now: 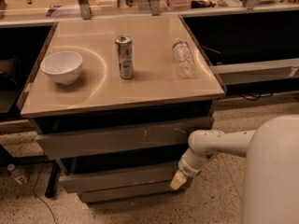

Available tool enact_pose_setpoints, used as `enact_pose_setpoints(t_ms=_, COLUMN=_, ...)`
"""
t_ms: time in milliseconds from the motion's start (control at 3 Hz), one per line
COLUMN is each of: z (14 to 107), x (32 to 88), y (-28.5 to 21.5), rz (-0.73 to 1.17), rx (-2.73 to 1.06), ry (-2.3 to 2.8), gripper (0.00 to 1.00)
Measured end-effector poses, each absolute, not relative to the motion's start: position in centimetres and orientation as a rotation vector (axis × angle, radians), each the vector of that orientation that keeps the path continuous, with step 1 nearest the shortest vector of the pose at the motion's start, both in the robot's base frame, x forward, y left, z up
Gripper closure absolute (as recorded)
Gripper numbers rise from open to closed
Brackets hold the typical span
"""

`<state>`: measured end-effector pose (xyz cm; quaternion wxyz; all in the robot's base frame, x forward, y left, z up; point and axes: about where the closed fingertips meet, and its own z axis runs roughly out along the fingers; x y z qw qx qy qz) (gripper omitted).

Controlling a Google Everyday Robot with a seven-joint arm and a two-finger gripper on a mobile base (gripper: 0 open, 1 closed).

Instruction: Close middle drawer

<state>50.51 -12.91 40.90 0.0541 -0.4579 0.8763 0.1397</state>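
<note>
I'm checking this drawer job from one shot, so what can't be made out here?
All from the camera view:
1. Inside of the middle drawer: dark, shadowed by the scratched drawer above.
2. The gripper, at the middle drawer's right end: whether it touches the front panel cannot be told, as its own wrist covers that side.
3. The robot body: cut off by the right and bottom edges.
4. The can: its label is unreadable.
</note>
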Motion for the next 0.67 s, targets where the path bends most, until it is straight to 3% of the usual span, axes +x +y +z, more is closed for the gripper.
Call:
enact_pose_setpoints(t_ms=333, z=40.9, x=50.5, y=-12.91, rz=0.425, rx=-1.391, ry=2.662, gripper=0.0)
enact_pose_setpoints(t_ms=667, z=40.9, x=50.5, y=-12.91, rz=0.425, rx=-1.391, ry=2.662, gripper=0.0)
